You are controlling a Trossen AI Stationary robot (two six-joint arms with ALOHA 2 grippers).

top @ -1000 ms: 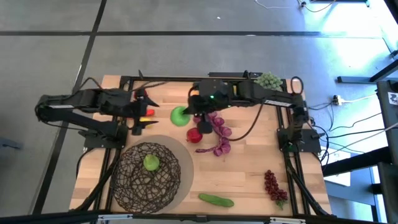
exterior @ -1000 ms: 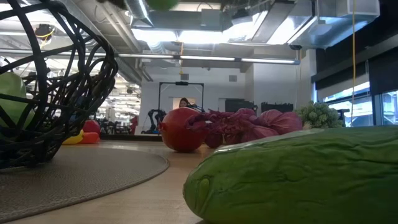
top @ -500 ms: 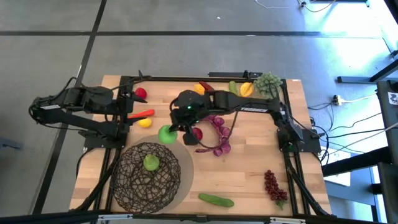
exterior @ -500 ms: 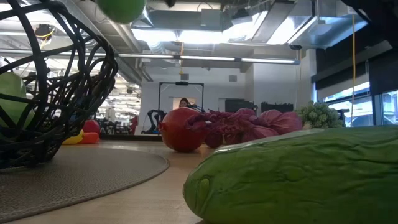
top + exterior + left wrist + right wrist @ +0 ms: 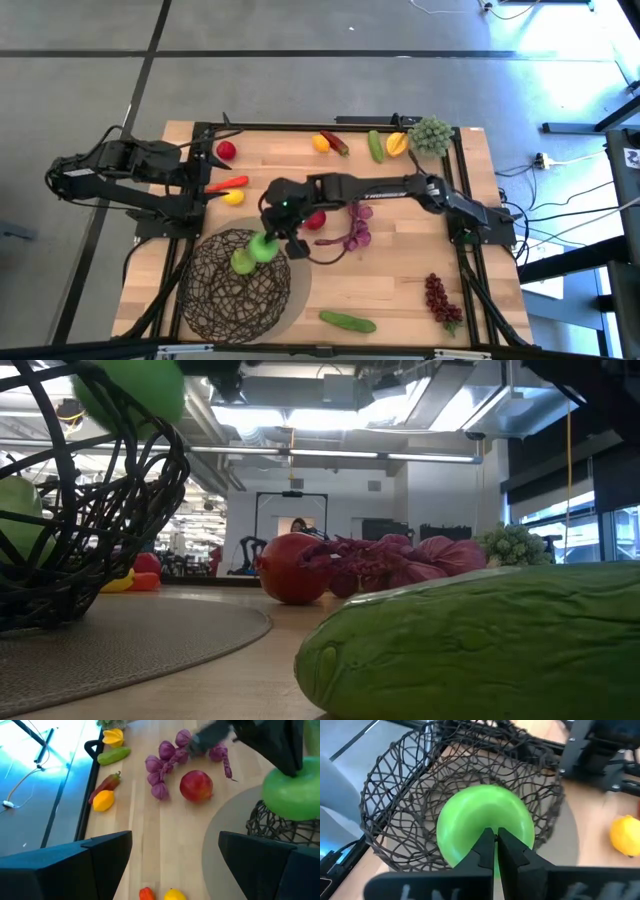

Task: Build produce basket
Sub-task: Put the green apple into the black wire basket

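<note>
R pincer [image 5: 494, 837] is gripping a green apple [image 5: 263, 248] w/ fingers pinched shut on it, hovering over the rim of the wire basket [image 5: 215, 290], which is sitting on a grey mat [image 5: 297, 290] at the desk's [image 5: 400, 270] front-left. Another green fruit [image 5: 241, 262] is lying inside. L pincer [image 5: 175, 855] is waiting wide open, holding nothing, near the left edge.

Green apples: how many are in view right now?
1. A green pear lies inside the basket; the green apple hangs over the basket's rim, gripped by the right tool. More might be hidden.
</note>
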